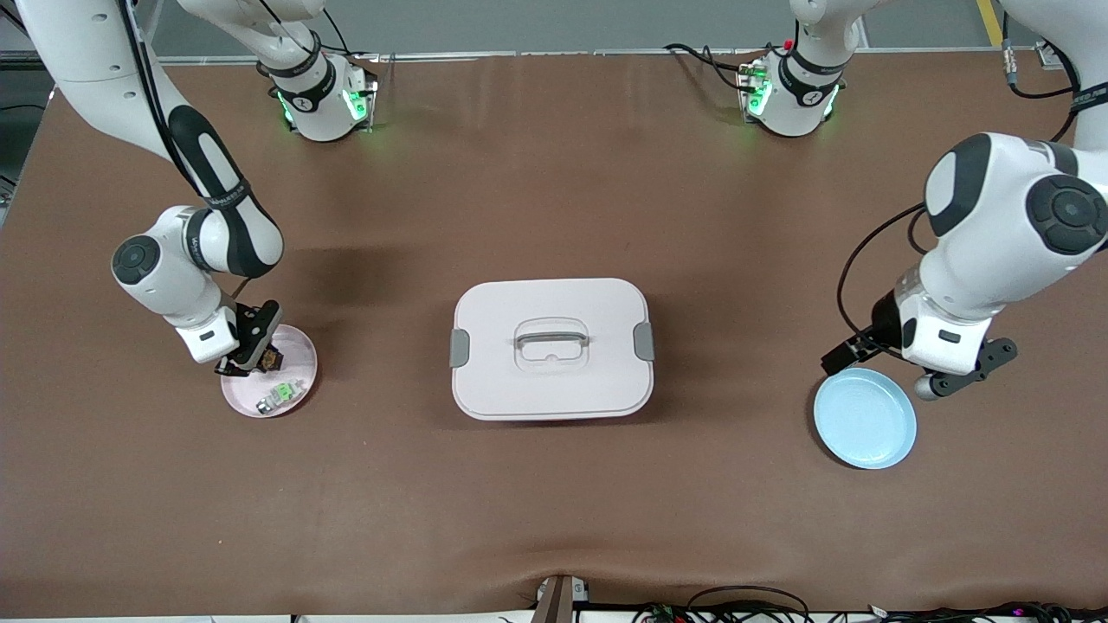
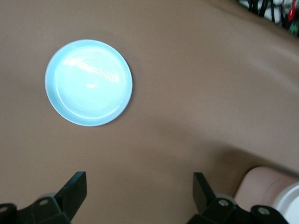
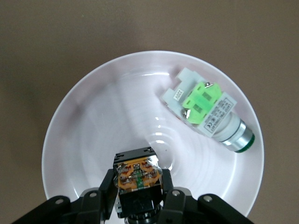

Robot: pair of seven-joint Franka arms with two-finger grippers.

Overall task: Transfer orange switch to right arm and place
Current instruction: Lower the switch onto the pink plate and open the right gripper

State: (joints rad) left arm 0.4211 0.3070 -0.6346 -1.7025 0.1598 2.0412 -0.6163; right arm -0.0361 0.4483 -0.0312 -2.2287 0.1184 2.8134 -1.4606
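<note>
The orange switch (image 3: 138, 176), a small black block with an orange-brown face, sits between my right gripper's fingers (image 3: 106, 186). My right gripper (image 1: 251, 350) is shut on it, low over the pale pink plate (image 1: 303, 355) at the right arm's end of the table. In the front view the switch (image 1: 271, 356) shows just beside the fingers. I cannot tell whether it touches the plate (image 3: 103, 116). My left gripper (image 1: 924, 353) is open and empty, above the table next to a light blue plate (image 1: 864, 418). In its wrist view the gripper (image 2: 139, 186) shows only bare table between its fingers.
A silvery switch with a green face (image 3: 205, 109) lies in the same pink plate (image 1: 279, 395). A pale lidded box with a handle (image 1: 551, 348) stands at the table's middle. The blue plate (image 2: 88, 82) holds nothing.
</note>
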